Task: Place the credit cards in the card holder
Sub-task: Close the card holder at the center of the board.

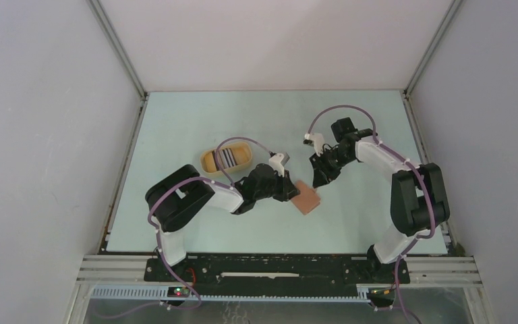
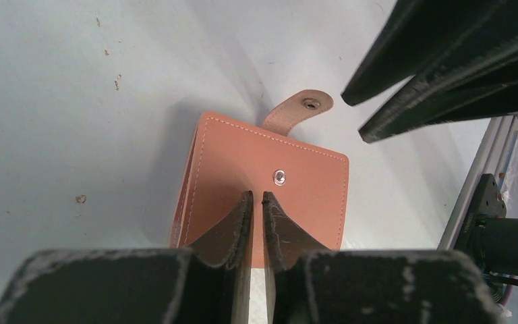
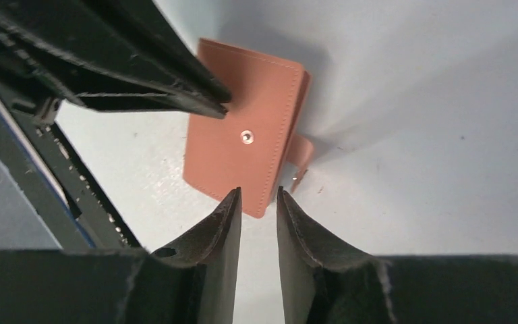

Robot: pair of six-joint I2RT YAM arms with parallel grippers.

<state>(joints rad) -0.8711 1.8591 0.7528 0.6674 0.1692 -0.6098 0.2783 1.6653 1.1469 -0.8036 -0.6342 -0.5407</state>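
Observation:
The card holder (image 1: 307,201) is a closed reddish-brown wallet lying flat on the table, with its snap tab (image 2: 300,110) undone and sticking out. My left gripper (image 1: 290,190) is shut and empty, its tips (image 2: 257,197) over the wallet's near edge by the stud (image 2: 279,177). Whether they touch it I cannot tell. My right gripper (image 1: 320,179) is narrowly open and empty, its tips (image 3: 257,192) just above the wallet's corner (image 3: 243,162). The credit cards (image 1: 228,158) stand in a yellow oval tray to the left.
The yellow tray (image 1: 206,160) sits behind the left arm's forearm. The two grippers are close together over the wallet, the right one's fingers (image 2: 445,67) showing in the left wrist view. The table's metal side rail (image 2: 472,175) is well away.

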